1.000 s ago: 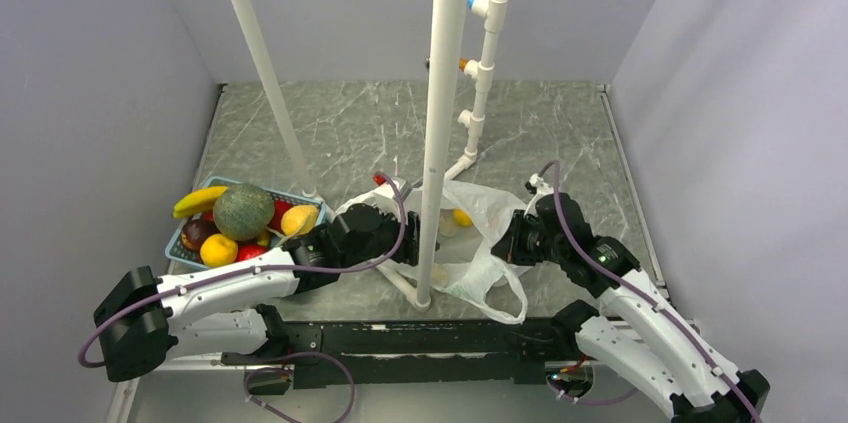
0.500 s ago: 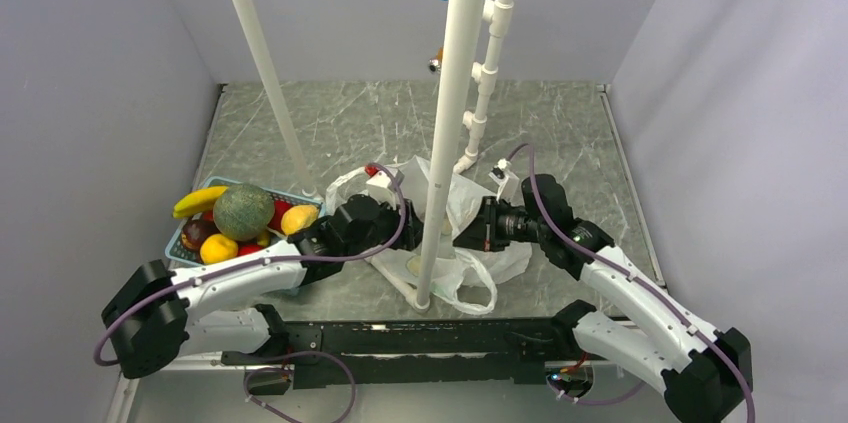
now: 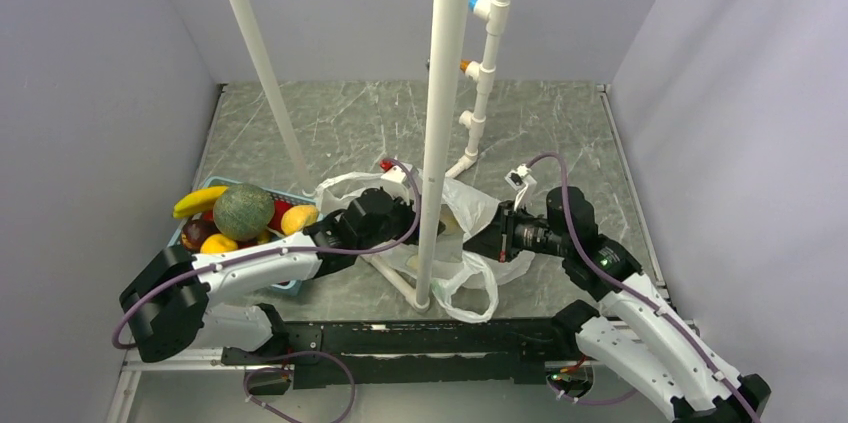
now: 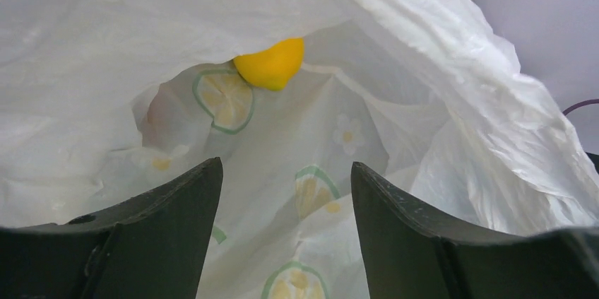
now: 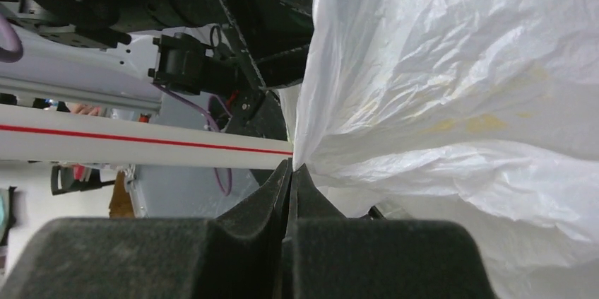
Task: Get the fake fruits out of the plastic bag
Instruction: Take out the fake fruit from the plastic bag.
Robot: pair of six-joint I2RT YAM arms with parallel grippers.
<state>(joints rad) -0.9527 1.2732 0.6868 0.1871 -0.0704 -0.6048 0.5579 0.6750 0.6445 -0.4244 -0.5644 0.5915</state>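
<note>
The plastic bag is looking thin, crinkly and translucent; the yellow fruit is showing smooth skin; the table is showing marbled grey stone.

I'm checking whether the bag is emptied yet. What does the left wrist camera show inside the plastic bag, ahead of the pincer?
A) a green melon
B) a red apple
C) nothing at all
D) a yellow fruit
D: the left wrist view shows a yellow fruit lying deep inside the plastic bag, beyond the open left pincer.
</note>
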